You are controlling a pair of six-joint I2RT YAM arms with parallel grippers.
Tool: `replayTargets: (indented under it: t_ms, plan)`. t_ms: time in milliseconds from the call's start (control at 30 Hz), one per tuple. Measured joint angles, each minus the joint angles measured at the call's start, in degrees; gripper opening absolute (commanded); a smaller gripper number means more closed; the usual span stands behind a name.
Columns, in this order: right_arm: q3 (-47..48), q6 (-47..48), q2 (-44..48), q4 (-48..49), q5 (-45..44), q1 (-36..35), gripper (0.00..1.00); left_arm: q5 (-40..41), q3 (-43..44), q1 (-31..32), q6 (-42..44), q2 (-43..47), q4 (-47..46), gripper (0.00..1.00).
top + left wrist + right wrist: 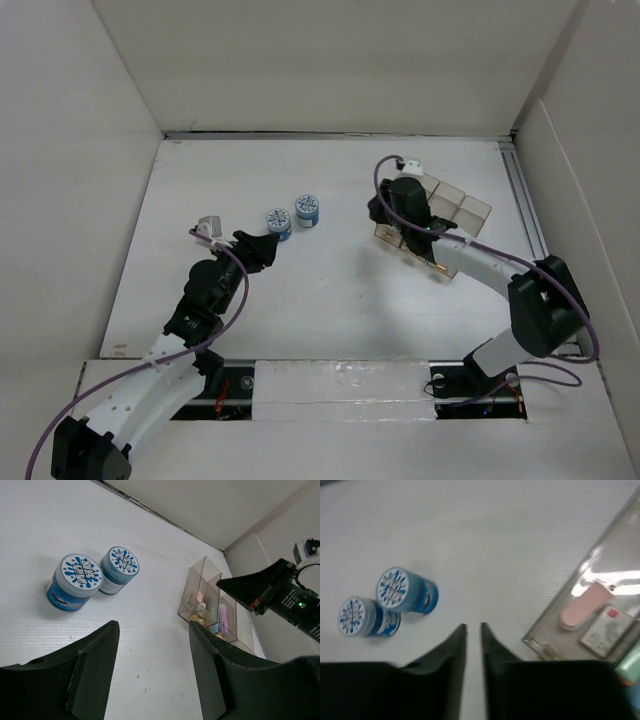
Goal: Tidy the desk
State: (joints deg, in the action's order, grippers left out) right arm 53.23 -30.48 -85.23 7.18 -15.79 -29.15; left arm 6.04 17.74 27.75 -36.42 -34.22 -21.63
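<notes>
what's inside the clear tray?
The clear tray holds a pink oblong piece, a white labelled card, something gold, something teal. The right arm covers part from above; anything under it is hidden.

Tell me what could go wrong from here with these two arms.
The two blue jars stand close together, so the open left gripper closing on one may knock the other. The right gripper hangs close beside the clear tray; a sideways move could shove the tray and jostle its small contents.
</notes>
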Motion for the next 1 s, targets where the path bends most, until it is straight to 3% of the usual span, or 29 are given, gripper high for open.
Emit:
replayTargets:
  t_ms: [67,100,200,300,500,767,1000]
  plan:
    - [4.0,2.4,-3.4,-0.3,1.2,-3.3,0.47,0.0,0.0,0.0,0.0,0.1,0.0,0.54]
    - [6.5,2.9,-5.8,-0.6,1.7,-5.0,0.63,0.0,0.0,0.0,0.0,0.2,0.0,0.54]
    - [12.6,5.3,-13.1,-0.9,3.6,-8.6,0.79,0.1,0.0,0.0,0.0,0.4,0.0,0.54]
    - [15.6,7.1,-19.0,-2.1,5.5,-11.1,0.88,0.1,0.0,0.0,0.0,1.0,0.0,0.53]
    - [20.1,9.6,-26.9,-6.8,7.3,-13.6,0.90,0.7,0.0,0.0,-0.1,4.0,0.4,0.52]
    - [31.5,10.8,-35.3,-9.8,6.4,-14.1,0.88,4.2,-1.3,0.0,-0.7,15.9,0.1,0.52]
    - [39.5,10.6,-41.3,-10.2,0.8,-14.0,0.84,4.7,-1.7,0.0,-1.0,14.5,0.1,0.52]
